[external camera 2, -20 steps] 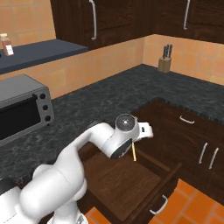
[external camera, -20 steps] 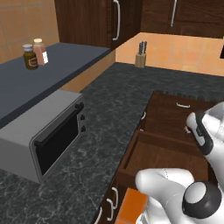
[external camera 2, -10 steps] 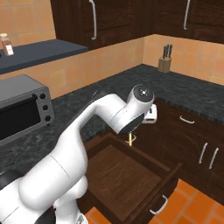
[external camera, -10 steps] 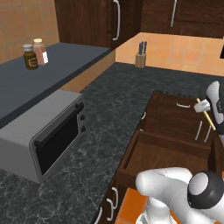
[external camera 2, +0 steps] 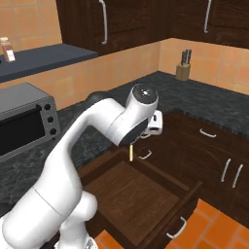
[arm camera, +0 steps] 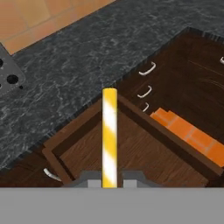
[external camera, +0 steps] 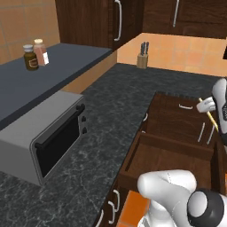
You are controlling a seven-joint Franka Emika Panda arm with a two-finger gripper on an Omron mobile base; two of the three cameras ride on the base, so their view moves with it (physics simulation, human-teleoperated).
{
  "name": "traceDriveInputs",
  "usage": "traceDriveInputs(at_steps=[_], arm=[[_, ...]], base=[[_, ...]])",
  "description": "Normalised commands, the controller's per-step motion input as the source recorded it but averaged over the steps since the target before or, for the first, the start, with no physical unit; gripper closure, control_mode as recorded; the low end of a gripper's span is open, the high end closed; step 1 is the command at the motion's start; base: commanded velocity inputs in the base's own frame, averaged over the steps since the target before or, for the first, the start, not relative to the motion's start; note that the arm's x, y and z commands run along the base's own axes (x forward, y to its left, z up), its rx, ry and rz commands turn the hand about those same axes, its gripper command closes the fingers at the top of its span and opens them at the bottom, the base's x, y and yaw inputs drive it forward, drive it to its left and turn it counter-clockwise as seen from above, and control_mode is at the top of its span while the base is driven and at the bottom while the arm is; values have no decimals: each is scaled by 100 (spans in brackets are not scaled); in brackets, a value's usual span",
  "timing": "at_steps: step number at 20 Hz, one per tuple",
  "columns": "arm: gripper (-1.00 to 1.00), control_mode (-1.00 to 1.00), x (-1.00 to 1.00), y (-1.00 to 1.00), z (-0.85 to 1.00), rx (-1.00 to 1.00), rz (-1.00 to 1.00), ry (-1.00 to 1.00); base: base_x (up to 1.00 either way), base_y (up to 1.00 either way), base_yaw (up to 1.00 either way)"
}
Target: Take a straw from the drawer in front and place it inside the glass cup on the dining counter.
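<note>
Hand view looks down along the two-finger gripper (arm camera: 109, 178), whose jaws are pinched narrow on the thin pale yellow straw (arm camera: 109, 135); the straw runs straight out from between the fingertips, white-banded along its length; below and beyond the jaws lies the wide, shallow dark-brown wooden drawer (arm camera: 131, 148), pulled open, its lighter brown floor bare as far as can be seen; in the right base view the straw (external camera 2: 131, 152) hangs under the hand, above the drawer's (external camera 2: 131, 194) back edge and apart from the wood; in the left base view it (external camera: 208, 114) slants down from the gripper (external camera: 201, 105) at the right edge; the step in hand, judged from this, is the carry: the straw is out of the drawer and lifted, and the placing is not yet done; the next move calls for bringing the hand over to the glass cup on the dining counter, then holding the straw near upright over the rim before letting go, since so thin a stick could slip or tip; no brand, label or readable writing can be made out, the two small spice jars (external camera: 35, 54) on the far dark shelf being too small to read.
</note>
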Motion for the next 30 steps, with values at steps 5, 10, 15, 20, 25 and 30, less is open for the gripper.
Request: traceDriveInputs(at_steps=[5,10,15,20,25,30], arm=[[100,-100,-43,23,16,-2,-1,-13],[100,-100,-41,11,15,-12,0,-30],[100,-100,-3,12,2,-4,0,-4],[100,-100,0,0,0,0,0,0],[100,100,-7,0,0,0,0,-3],[100,100,0,0,0,0,0,0]], base=[[0,0,0],[0,0,0],[0,0,0],[0,0,0],[-43,0,-10],[-72,0,-40]])
